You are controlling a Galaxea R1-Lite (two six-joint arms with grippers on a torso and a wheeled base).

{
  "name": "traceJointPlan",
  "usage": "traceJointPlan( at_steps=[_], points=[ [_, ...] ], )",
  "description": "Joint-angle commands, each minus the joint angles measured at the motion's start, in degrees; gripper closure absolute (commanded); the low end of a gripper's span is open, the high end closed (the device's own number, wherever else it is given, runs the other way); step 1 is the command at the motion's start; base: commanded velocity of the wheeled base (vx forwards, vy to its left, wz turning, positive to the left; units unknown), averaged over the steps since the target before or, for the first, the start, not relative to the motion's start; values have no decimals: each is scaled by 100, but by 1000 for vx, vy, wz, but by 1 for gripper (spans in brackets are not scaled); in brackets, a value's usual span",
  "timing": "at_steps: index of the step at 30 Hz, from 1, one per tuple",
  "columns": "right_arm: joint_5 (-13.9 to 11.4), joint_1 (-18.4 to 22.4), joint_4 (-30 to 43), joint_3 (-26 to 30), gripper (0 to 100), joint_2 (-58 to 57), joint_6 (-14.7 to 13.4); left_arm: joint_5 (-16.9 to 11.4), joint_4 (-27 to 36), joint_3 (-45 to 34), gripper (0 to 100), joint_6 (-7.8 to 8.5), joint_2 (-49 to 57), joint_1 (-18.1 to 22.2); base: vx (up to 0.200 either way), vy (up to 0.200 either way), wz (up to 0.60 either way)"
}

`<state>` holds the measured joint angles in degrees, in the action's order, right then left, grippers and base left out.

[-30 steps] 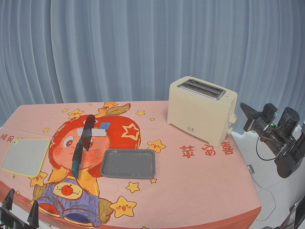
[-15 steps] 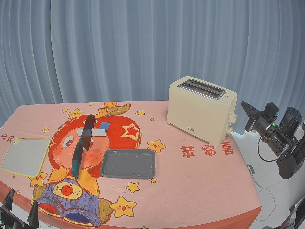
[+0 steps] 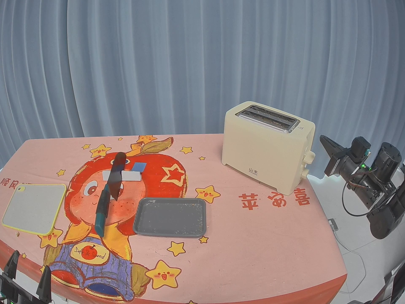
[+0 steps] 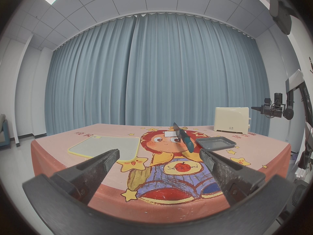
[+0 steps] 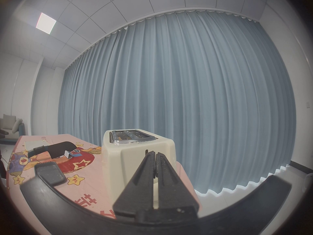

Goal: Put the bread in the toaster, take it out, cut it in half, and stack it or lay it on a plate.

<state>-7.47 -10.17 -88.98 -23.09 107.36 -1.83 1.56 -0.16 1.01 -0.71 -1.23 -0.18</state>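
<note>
Plainly, the left gripper [image 3: 30, 261] hangs low off the near-left edge of the counter [image 3: 261, 241], its fingers spread wide on nothing, probably parked out of the way until cutting begins. Just beyond it the yellow-rimmed cutting board [image 3: 33, 207] lies flat and bare near the counter's left edge, within that arm's reach, a sensible spot for the halving step. To its right the teal-handled knife [image 3: 107, 193] is propped across a small white rest [image 3: 131, 175], blade tilted up off the cloth; the rest likely keeps the handle easy to grip. Just beside the knife sits the grey rectangular tray [image 3: 171, 217], speckled with what look like crumbs, apparently the plate for the finished halves. Well apart from it, the cream toaster [image 3: 268, 148] stands near the far-right corner, slots up. A tan tint deep in those slots in the right wrist view may be the bread [image 5: 122, 136] sitting low, though that is too small to settle. Off the counter's right side the right gripper [image 3: 324, 140] is held level near the toaster's lever end, fingers pressed together with nothing between them. That makes a single blunt tip suited to pushing a lever, so toasting seems the step in hand.
</note>
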Motion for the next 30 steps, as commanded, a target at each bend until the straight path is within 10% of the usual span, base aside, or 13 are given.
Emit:
traceJointPlan(
  at_steps=[1,30],
  points=[
    [0,-82,-58,24,100,-31,-2,2,-2,-101,0,0,-9,1,0,0,0],
    [0,-12,-49,542,100,-462,174,2,-2,-101,0,0,-9,1,0,0,0]
  ],
)
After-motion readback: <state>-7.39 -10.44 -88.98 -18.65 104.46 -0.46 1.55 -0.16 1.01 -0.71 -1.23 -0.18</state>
